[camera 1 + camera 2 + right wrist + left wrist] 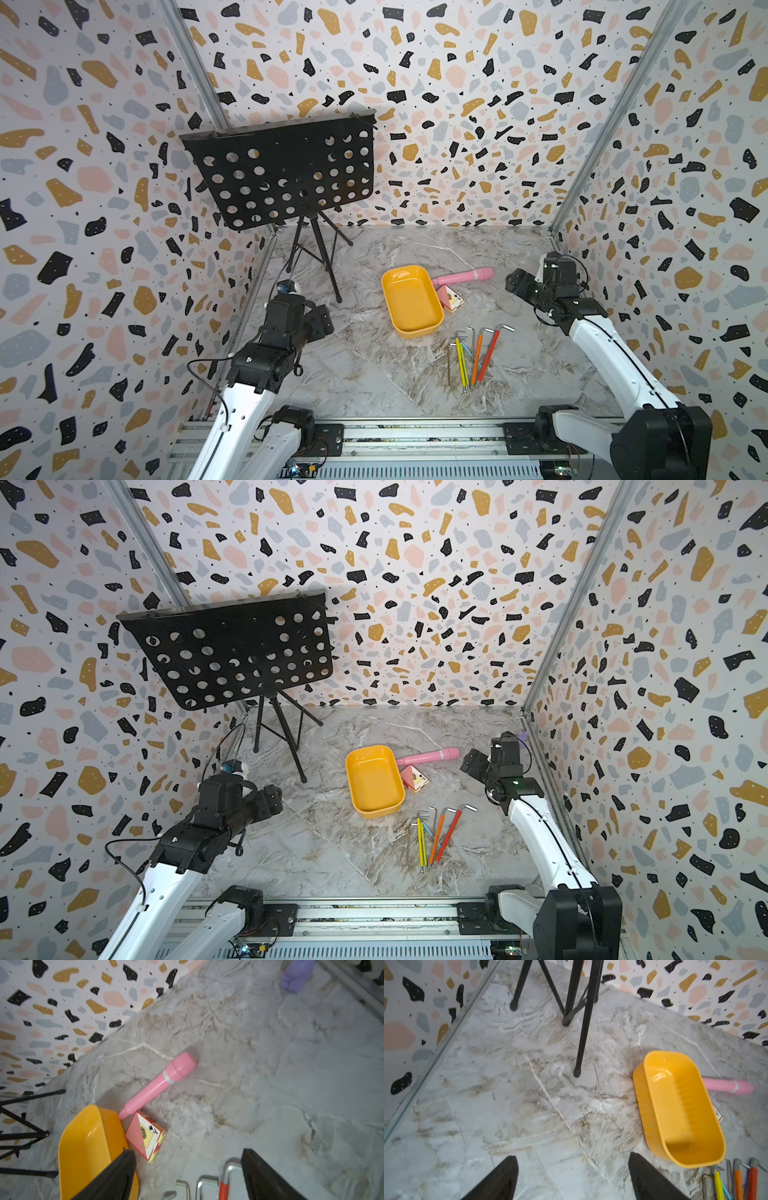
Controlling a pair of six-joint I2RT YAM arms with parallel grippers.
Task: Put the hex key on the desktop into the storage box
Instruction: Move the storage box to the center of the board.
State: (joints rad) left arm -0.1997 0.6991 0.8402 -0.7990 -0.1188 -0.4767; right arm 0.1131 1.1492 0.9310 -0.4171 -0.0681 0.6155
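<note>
Several hex keys lie side by side on the marble desktop point(365, 374), with red point(489, 353), orange point(478, 355) and yellow point(460, 361) sleeves among them. Just behind them stands the yellow storage box point(411, 301), with nothing in it. My left gripper point(573, 1167) hovers open over bare desktop, left of the storage box point(675, 1105). My right gripper point(188, 1159) is open in the air, its fingers either side of the bent ends of the hex keys point(224, 1188) below. Both top views show the arms raised at either side.
A pink cylinder point(463, 275) and a small pink-and-cream card box point(451, 298) lie against the storage box's right side. A black music stand point(282, 174) on tripod legs point(579, 1043) fills the back left. A purple object point(296, 974) sits by the right wall.
</note>
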